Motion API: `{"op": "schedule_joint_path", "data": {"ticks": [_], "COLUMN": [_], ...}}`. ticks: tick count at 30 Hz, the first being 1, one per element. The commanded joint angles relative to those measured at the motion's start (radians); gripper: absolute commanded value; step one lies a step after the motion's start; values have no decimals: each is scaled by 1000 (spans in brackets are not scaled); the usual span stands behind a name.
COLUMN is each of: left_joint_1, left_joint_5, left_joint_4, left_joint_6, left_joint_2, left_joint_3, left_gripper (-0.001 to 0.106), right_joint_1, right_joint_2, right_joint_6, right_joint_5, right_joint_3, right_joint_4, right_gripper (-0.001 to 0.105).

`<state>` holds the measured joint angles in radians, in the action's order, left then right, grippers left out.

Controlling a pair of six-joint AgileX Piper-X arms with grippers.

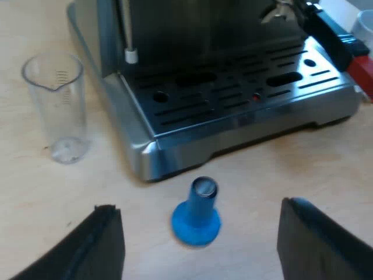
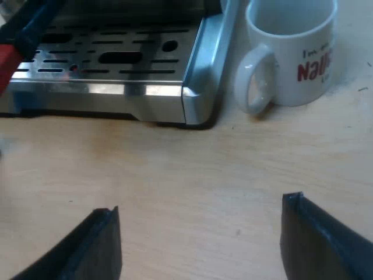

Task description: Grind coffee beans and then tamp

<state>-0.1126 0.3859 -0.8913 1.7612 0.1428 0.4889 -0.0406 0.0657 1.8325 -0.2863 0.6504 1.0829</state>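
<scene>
A blue tamper (image 1: 197, 213) stands upright on the wooden table, just before the espresso machine's drip tray (image 1: 233, 93). My left gripper (image 1: 198, 245) is open, its fingers wide apart with the tamper between them but farther out. The holder's dark handle with its red end (image 1: 341, 49) juts out over the tray, locked into the machine. My right gripper (image 2: 198, 245) is open over bare table, near the drip tray's corner (image 2: 195, 81). The handle's red end (image 2: 7, 61) shows at the tray's edge.
An empty clear measuring glass (image 1: 58, 108) stands on the table beside the machine. A white mug (image 2: 291, 52) with red lettering stands by the tray's corner, handle toward the machine. A steam wand (image 1: 128, 35) hangs over the tray.
</scene>
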Motion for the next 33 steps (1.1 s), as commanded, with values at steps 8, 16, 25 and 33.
{"op": "schedule_joint_path", "data": {"ticks": [8,16,25,33], "left_joint_1": [-133,-259,-351,-358], "left_joint_5": [61,91,181,180], "left_joint_4": [160,276,405,525], "left_joint_6": [8,-56,-127,-127], "left_joint_2": [106,222,332,358], "left_joint_3": [9,9,-30,-106], "left_gripper": [59,59,59,59], "right_joint_1": [-23,-210,-548,-756], "right_joint_2": [221,356,469,546], "right_joint_6": [134,186,183,39], "right_joint_5": [-170,-159,61,273], "right_joint_3": [148,178,178,169], "right_joint_4": [-3,-30,-145,-225], "right_gripper": [60,60,60,60]}}
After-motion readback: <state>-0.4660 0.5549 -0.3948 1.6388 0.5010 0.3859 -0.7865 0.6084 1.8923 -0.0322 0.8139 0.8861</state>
